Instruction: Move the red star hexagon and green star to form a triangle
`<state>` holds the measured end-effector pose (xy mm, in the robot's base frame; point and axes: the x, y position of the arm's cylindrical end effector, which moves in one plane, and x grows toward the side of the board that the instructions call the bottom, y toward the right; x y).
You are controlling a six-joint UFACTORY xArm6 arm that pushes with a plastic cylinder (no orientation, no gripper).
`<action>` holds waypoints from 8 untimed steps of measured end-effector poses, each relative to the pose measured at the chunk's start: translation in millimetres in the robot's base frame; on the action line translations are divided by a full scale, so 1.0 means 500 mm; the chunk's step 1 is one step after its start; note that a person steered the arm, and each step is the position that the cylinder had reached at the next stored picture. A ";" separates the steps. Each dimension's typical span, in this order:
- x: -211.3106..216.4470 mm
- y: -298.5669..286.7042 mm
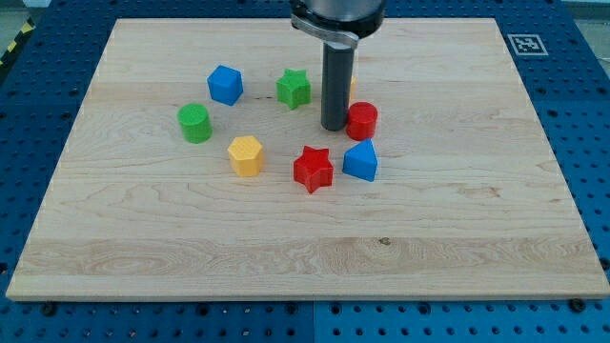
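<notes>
A: Red star (313, 169) first. Where does it sit?

B: Below my tip (335, 128) in the view, a little toward the view's left, and apart from it. The green star (294, 88) lies up and to the view's left of my tip, near the rod. The red cylinder (362, 121) is just beside my tip on the view's right; I cannot tell if they touch.

A: What crowds the space around it?

B: A blue block (361, 161) of unclear shape sits below my tip toward the view's right, just beside the red star and right under the red cylinder. A yellow hexagon block (246, 154) lies lower on the view's left, well apart from my tip. Farther left are a green cylinder (194, 123) and a blue cube-like block (226, 84). A sliver of something yellow-orange peeks out behind the rod on its right; its shape is hidden.

A: Any trays or bins?

B: None hold anything; every block rests straight on the wooden board (457, 229).

A: The count?

B: Two red, two green, two blue, one yellow fully seen, plus that hidden sliver.

A: And the jaws?

B: Nothing to spread or pinch: the arm ends in a plain dark rod, tip down on the board.
</notes>
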<state>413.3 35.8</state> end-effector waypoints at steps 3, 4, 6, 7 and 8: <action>0.017 -0.045; 0.038 -0.078; 0.078 -0.083; 0.087 -0.083; 0.085 -0.103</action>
<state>455.9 -15.9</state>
